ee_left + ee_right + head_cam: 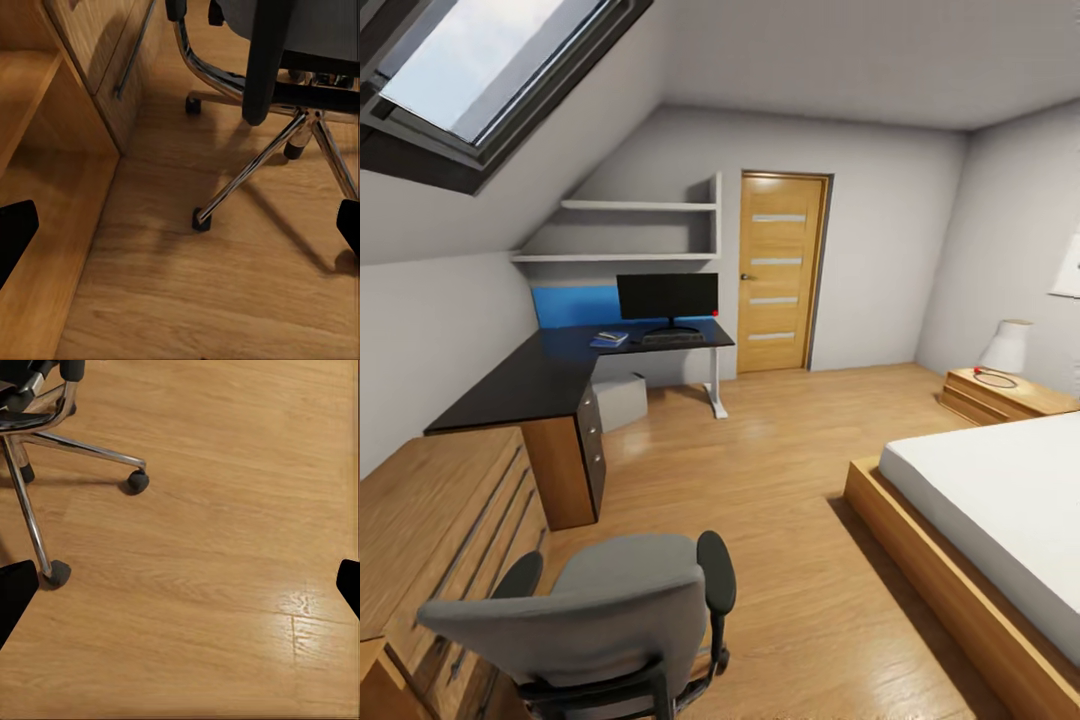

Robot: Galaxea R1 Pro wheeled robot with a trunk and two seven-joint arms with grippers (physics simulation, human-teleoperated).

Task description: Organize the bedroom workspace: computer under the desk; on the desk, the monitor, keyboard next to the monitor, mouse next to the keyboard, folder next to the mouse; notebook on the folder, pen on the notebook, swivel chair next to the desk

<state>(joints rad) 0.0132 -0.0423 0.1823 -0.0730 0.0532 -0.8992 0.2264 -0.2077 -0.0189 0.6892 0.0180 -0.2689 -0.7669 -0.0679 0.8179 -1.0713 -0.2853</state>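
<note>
Bedroom seen from behind the swivel chair (622, 620), with the table (550, 375) far off at the left.

The grey padded chair stands near, its tall back toward the camera, beside a wooden drawer chest (430, 520). The glossy black L-shaped table runs along the left wall, then turns right; there the monitor (667, 297) faces the room, the keyboard (672, 338) lying lengthwise before it, the pale boxy computer (622, 398) beneath. A small blue item left of the keyboard is hard to make out. Left gripper (180, 225) and right gripper (180, 585) fingers are spread wide above plank floor.

One desk (540, 375), one monitor (667, 296), one swivel chair (610, 610), one bed (1000, 500), one door (781, 272).
</note>
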